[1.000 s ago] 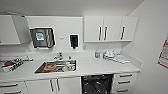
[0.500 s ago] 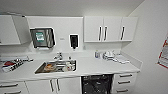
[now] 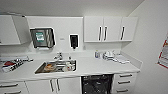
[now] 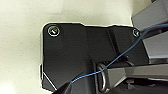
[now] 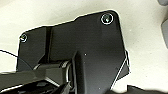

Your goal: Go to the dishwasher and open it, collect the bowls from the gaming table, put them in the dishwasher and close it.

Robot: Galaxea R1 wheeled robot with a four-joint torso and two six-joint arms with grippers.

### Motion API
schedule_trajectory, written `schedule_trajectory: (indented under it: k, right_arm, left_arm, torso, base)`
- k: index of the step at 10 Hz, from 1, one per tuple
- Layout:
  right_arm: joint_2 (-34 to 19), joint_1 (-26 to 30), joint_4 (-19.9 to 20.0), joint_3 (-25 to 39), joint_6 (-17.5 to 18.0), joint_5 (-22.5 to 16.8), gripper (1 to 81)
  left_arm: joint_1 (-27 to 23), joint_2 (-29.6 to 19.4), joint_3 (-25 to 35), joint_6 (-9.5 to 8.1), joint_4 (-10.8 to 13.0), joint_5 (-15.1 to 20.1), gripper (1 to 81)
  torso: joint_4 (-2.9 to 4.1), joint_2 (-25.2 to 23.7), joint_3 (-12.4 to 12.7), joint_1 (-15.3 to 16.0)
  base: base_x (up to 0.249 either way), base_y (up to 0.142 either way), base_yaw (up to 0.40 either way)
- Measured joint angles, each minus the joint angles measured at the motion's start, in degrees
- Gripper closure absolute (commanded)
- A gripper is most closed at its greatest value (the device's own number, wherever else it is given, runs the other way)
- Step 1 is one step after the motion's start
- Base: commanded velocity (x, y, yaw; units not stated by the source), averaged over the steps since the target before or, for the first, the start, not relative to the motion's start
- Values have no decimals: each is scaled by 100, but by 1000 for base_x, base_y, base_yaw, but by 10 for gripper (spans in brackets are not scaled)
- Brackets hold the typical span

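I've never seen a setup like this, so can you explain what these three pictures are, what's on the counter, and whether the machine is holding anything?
They come from a wheeled robot with two arms. The wide picture is from a camera high on it, facing a kitchenette: a white counter with a sink holding dishes, small items near the wall, and the dishwasher below, its dark racked inside showing. The other two pictures are from cameras on each wrist; the dark plates are robot parts over a pale floor. Whether either hand holds anything can't be made out.
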Motion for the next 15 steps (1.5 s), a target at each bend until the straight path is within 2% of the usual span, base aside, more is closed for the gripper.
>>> schedule_trajectory:
  k: [2, 3, 5, 6, 7, 8, 11, 15]
  right_arm:
    - [74, -7, 1503, -52, -1762, -28, 10]
    - [144, -21, 2032, -90, -2494, 28, 10]
    - [394, -96, 2955, -347, -3445, 77, 10]
    - [521, -132, 3379, -540, -3803, 72, 10]
    - [588, -126, 3700, -672, -4013, 99, 10]
    - [579, -77, 3803, -708, -4063, 124, 10]
    - [439, 152, 3941, -603, -4146, 127, 10]
    - [586, 141, 3974, -606, -4146, 105, 10]
  left_arm:
    - [0, -2, -35, 2, 2, 12, 10]
    - [0, 0, -35, 0, 4, 15, 10]
    - [0, 28, -72, 0, 4, 15, 10]
    - [0, 67, -124, 2, 4, 15, 10]
    - [-2, 130, -245, 2, 4, 15, 10]
    - [-5, 222, -433, 2, 4, 15, 10]
    - [-55, 601, -995, 7, 2, 1, 10]
    - [-85, 662, -1064, 18, 2, -10, 10]
  torso:
    - [0, 0, 2, 0]
    - [0, 0, 2, 0]
    - [0, 0, 2, 0]
    - [0, 0, 2, 0]
    - [0, 0, 2, -2]
    - [0, 0, 2, -2]
    - [0, 0, 2, -2]
    - [0, 0, 2, -2]
  base:
    - [0, 0, 0]
    - [0, 0, 0]
    - [0, 0, 0]
    - [0, 0, 0]
    - [0, 0, 0]
    - [0, 0, 0]
    - [0, 0, 0]
    - [0, 0, 0]
